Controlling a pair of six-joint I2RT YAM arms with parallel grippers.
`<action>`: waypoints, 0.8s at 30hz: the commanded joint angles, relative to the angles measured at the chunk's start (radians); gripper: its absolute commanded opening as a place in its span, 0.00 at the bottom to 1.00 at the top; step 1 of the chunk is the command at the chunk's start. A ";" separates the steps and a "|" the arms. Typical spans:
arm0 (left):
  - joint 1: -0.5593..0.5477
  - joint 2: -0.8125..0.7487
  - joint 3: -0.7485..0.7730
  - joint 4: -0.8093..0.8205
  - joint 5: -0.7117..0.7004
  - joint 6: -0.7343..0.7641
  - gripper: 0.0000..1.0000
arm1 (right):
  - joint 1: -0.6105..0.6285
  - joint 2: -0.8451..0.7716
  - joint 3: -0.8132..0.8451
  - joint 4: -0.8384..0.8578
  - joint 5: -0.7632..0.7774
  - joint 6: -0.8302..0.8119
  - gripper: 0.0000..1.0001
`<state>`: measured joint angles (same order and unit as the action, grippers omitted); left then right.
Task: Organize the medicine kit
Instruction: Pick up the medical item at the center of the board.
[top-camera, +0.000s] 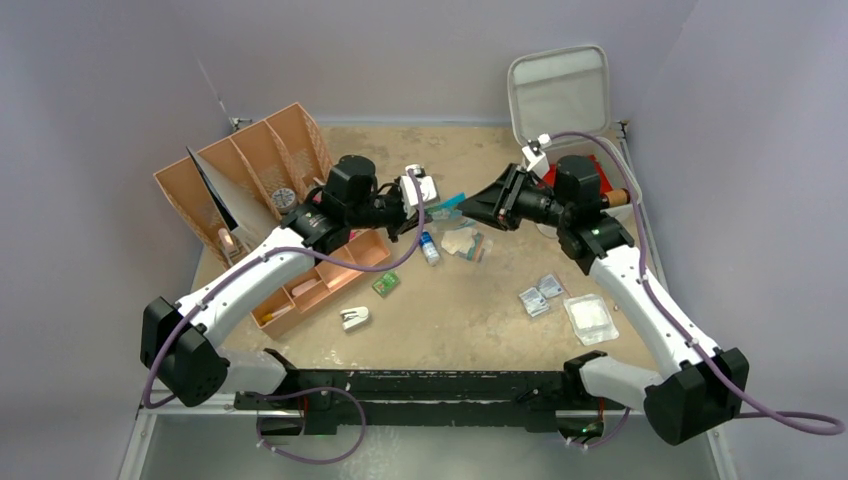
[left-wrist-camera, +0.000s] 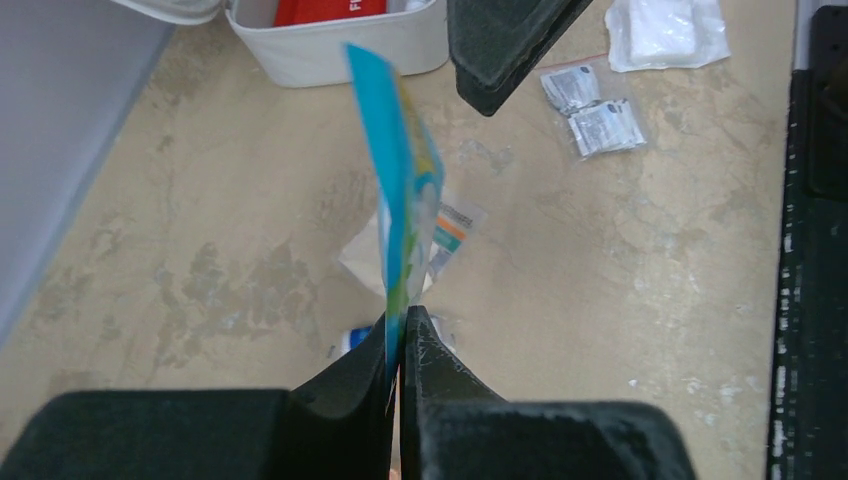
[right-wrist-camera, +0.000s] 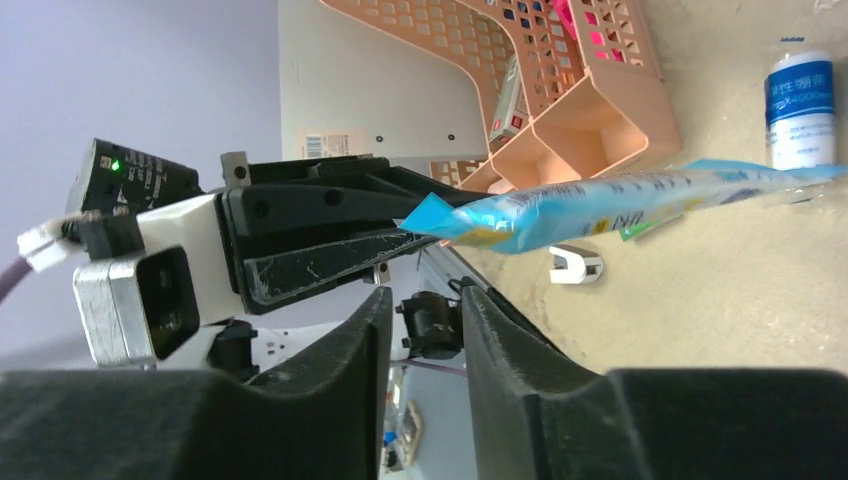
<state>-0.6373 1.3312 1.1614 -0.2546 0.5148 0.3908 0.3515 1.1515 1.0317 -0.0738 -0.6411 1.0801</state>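
Packet (left-wrist-camera: 405, 180) in tight pinch of left gripper (left-wrist-camera: 402, 325); right gripper (right-wrist-camera: 425, 305) spread, just beside packet's far end.

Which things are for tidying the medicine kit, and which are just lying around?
For the job: medicine kit, blue packet pinched by the left gripper, right gripper open nearby, likely the sachets and small bandage roll too.
Probably just lying about: orange trays, white clip.

"4000" on blue-white bandage roll
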 joint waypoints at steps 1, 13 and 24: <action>0.000 -0.033 0.050 -0.038 0.066 -0.132 0.00 | 0.001 -0.042 0.046 -0.050 0.042 -0.147 0.40; 0.112 0.030 0.187 -0.297 0.461 -0.190 0.00 | 0.001 -0.110 -0.025 0.107 -0.101 -0.577 0.48; 0.212 0.045 0.204 -0.373 0.713 -0.136 0.00 | 0.001 -0.094 -0.064 0.227 -0.325 -0.631 0.63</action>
<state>-0.4236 1.3773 1.3228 -0.5873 1.0653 0.1894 0.3515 1.0428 0.9833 0.0547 -0.8684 0.4782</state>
